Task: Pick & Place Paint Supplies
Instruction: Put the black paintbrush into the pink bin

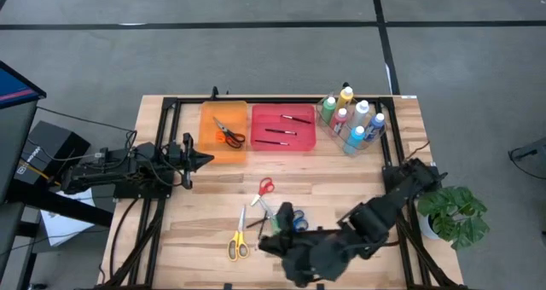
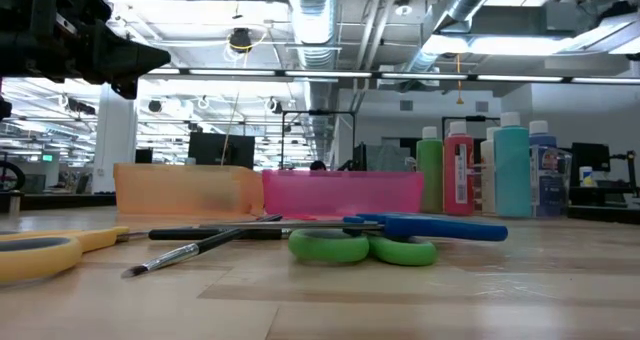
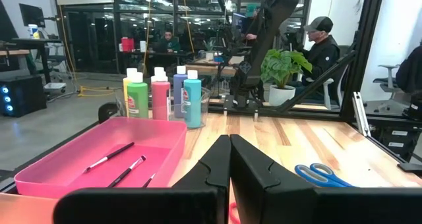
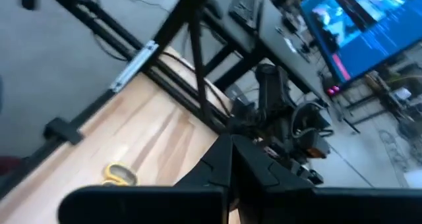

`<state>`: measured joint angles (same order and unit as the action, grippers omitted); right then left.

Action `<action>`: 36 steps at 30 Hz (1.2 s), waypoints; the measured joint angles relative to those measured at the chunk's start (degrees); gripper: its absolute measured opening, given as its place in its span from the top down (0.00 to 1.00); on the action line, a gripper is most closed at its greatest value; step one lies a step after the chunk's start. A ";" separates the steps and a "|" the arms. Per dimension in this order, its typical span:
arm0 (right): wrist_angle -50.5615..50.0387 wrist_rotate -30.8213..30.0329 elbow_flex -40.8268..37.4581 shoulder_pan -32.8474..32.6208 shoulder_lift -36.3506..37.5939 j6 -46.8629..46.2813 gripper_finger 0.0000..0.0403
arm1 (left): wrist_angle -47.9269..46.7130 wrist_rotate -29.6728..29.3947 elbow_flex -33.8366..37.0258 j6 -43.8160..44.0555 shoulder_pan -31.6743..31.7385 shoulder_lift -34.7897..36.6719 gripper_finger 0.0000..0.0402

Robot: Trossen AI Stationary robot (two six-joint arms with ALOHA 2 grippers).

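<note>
**Right arm over the loose pile, three brushes already in the pink tray**

Right gripper [image 1: 271, 241] moves high over the near side of the table [image 1: 375, 175], fingers pressed together, nothing in them. Left gripper [image 1: 207, 160] likewise closed and empty, parked just in front of the orange tray [image 1: 223, 146].

Using the pink tray [image 1: 283, 142] as reference:
- red-handled scissors [image 1: 264, 188] just in front of it, on bare wood
- further forward, two thin brushes [image 2: 195, 248] and the blue- and green-handled scissors [image 2: 400, 238], clustered right beside the right gripper
- yellow-handled scissors [image 1: 238, 240] to the left of that cluster
- three brushes already inside it; one orange-handled pair in the orange tray on its left
- paint bottles [image 1: 351, 118] in a clear holder on its right

My read: next step is a pick from the cluster. Jaws must open first, before descending. Items there overlap, so take the one on top or at the edge, grab scissors across the handles, and come straight down. The brushes are thin and flat, so they're likely to slip; pinch mid-handle.
</note>
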<state>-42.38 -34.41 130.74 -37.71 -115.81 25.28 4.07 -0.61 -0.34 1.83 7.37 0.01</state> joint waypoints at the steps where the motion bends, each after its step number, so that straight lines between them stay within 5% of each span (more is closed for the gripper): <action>1: -1.00 0.52 0.00 -0.40 0.62 0.06 1.00 | -0.02 -0.02 0.00 0.00 -0.01 0.00 0.99; 8: -19.52 -8.54 -1.94 -1.70 8.13 -13.60 1.00 | -0.02 -0.01 0.00 0.00 -0.02 0.00 0.99; 12: -15.74 -9.39 -12.47 -1.55 15.94 -15.71 1.00 | -0.02 -0.01 0.00 0.00 -0.02 0.00 0.99; 17: 4.64 -9.25 -39.95 -1.51 32.63 -16.18 1.00 | -0.02 -0.01 0.00 0.02 -0.02 0.00 0.99; 27: 70.86 -1.46 -96.44 11.02 56.80 -10.43 1.00 | -0.02 0.00 0.00 0.00 -0.02 0.00 0.99; 31: 89.87 5.83 -107.42 20.27 56.08 -13.41 1.00 | -0.02 0.01 0.00 0.01 0.00 0.00 0.99; 36: 92.32 14.55 -107.51 30.57 50.36 -17.64 1.00 | 0.00 -0.02 0.01 0.01 -0.01 0.00 0.99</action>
<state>49.93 -19.86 23.23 -7.15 -65.45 7.64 4.07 -0.62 -0.33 1.84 7.36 0.01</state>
